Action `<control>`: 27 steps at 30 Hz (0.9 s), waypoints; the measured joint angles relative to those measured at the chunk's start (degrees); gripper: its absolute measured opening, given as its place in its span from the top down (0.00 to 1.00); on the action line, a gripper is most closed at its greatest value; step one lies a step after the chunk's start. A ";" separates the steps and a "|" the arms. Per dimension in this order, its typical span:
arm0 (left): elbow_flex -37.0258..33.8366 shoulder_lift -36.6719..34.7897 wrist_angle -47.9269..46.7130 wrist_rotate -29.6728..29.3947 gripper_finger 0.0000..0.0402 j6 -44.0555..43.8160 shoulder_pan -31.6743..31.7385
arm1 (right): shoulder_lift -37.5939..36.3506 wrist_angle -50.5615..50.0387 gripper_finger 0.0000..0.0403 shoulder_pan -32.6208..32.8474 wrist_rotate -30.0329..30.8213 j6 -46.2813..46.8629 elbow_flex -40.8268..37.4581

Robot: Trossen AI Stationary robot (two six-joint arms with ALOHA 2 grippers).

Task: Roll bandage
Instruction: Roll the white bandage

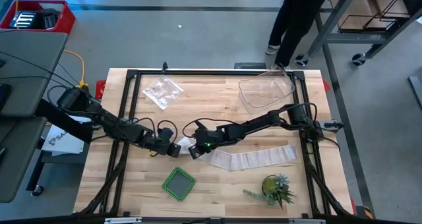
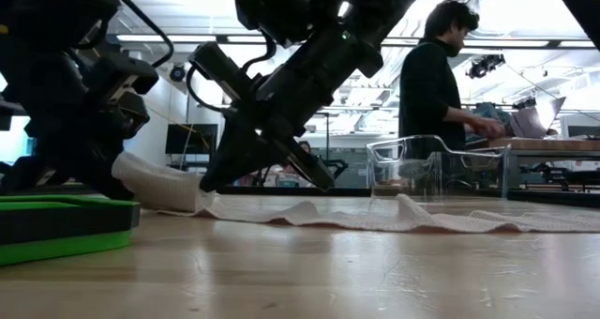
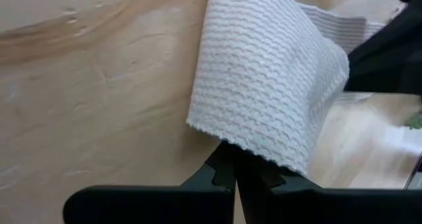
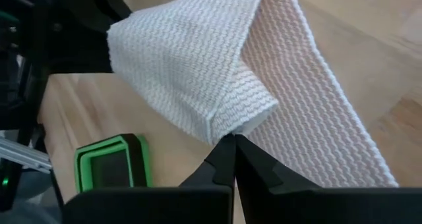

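The bandage [image 1: 257, 158] is a long white gauze strip lying flat on the wooden table, running from the middle toward the right. Its left end is lifted and folded over between my two grippers [image 2: 155, 183]. My left gripper [image 1: 176, 147] is shut on that end's edge. My right gripper [image 1: 196, 151] is shut on the fold just to its right. The rest of the strip [image 2: 422, 216] rests on the table. My left gripper pinches the cut end edge of the bandage [image 3: 245, 147] between its two shut fingers, slanting down from the table's left. The cloth rises from the fingers as a curved flap, clear of the table there. My right gripper pinches the corner of the folded-over part [image 4: 231, 126], several layers, between its shut fingertips, slanting down from the table's right. The strip [image 4: 316, 118] runs on from the fold onto the table.
A clear plastic tub [image 1: 264, 89] stands at the far right and a crinkly clear bag [image 1: 161, 91] lies at the far left. A green square tray [image 1: 179, 183] and a small plant [image 1: 273, 188] sit near the front edge. A person [image 1: 297, 20] stands beyond the table.
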 joint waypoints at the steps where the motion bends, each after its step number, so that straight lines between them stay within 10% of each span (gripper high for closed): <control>1: -0.01 0.00 -0.06 0.12 1.00 -0.01 0.00 | 0.00 -0.48 1.00 -0.01 0.00 -0.01 0.00; 27: 0.01 -15.78 -13.05 1.35 1.00 -3.05 -0.49 | -2.98 -7.59 1.00 -1.42 -5.89 -5.86 0.00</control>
